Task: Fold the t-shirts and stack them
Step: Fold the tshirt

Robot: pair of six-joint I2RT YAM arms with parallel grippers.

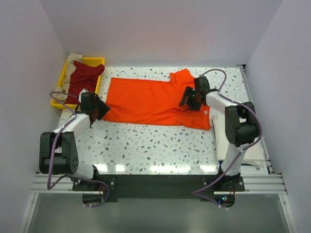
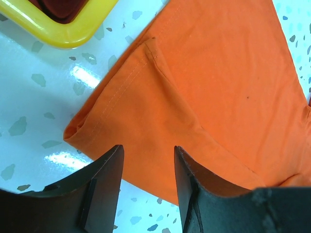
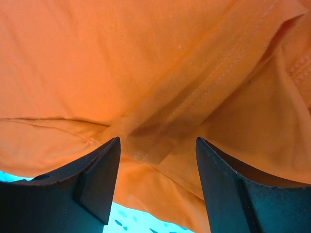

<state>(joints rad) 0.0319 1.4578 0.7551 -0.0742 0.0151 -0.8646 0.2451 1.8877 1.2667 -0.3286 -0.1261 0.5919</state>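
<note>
From above, the orange t-shirt (image 1: 146, 99) lies flat mid-table, just right of the yellow tray (image 1: 95, 60); in the left wrist view the left gripper (image 2: 146, 155) is spread over its near-left corner; in the right wrist view the right gripper (image 3: 158, 145) is spread above a seamed fold.

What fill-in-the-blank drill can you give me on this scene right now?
The ___ t-shirt lies spread on the table.
The dark red shirt sits in the ___ tray.
The left claw and right claw both stand ___ over the spread t-shirt.
Missing: orange; yellow; open.
</note>
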